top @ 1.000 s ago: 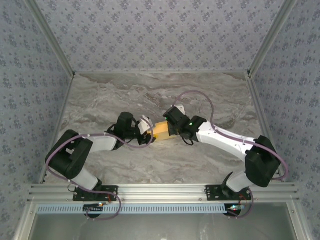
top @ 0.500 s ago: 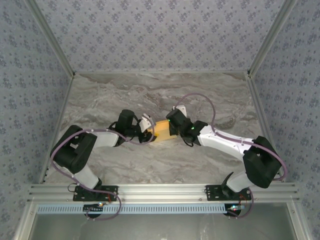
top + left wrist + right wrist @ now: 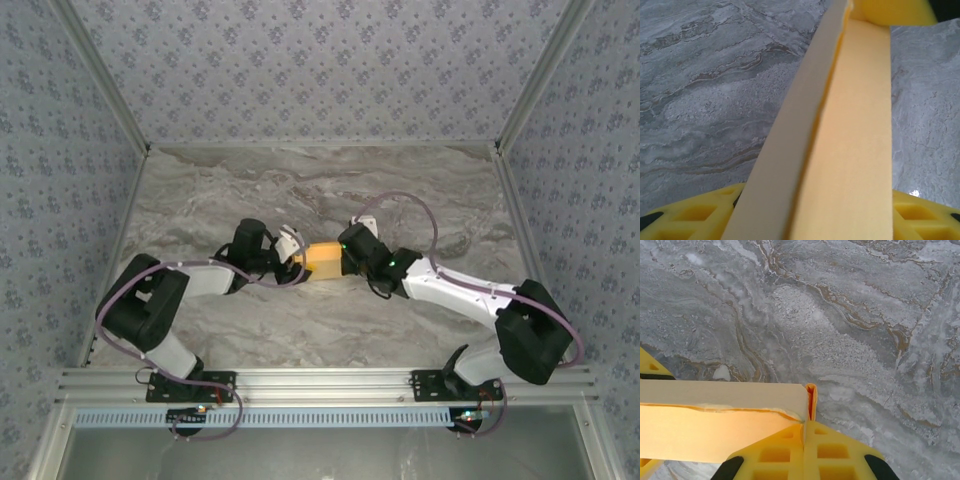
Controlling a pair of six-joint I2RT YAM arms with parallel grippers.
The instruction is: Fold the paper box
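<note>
Grey marbled table (image 3: 200,200) spans the top view. At its centre lies the orange-yellow paper box (image 3: 324,258), long axis running left to right, bridging both grippers, so neither arm is nearer. The left gripper (image 3: 297,257) meets its left end, jaws spread either side of doubled panels; whether they press, I cannot tell. The right gripper (image 3: 346,260) meets its right end, jaws pressed together, pinching a card edge. No hollow shows, nothing inside.

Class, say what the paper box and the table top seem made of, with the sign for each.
The paper box: thin matte card, orange-yellow one side, paler the other; its thin edge looks ragged. The table top: grey veined stone or a printed imitation; the look leaves that open.
</note>
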